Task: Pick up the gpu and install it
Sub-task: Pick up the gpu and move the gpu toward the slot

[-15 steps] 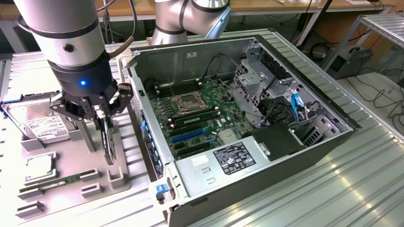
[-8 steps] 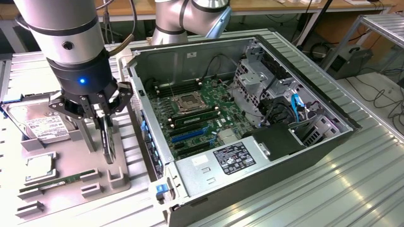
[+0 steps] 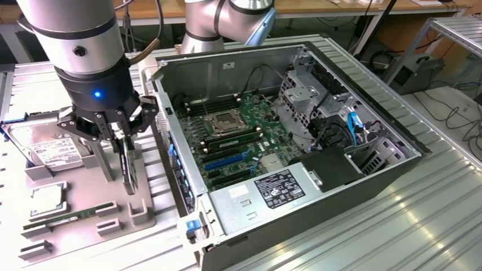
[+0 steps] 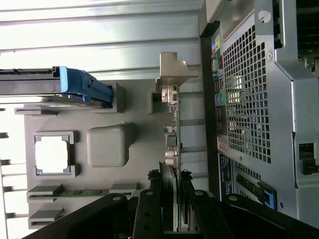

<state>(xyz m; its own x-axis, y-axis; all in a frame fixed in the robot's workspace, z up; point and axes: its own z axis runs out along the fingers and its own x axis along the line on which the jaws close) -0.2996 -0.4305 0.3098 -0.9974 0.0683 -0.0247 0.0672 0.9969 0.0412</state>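
Note:
The gpu hangs on edge above the grey parts holder, at the exterior view's left, beside the open computer case. It is a thin dark card with a silvery end bracket. My gripper comes down from above and is shut on the card's upper edge. In the wrist view the gpu runs edge-on away from my black fingers, which press on both faces of it. The card's lower edge is clear of the holder.
On the holder lie a silver labelled hard drive, a CPU and a green RAM stick. The case's motherboard with blue slots lies open upward. The case's perforated back wall stands close to the card.

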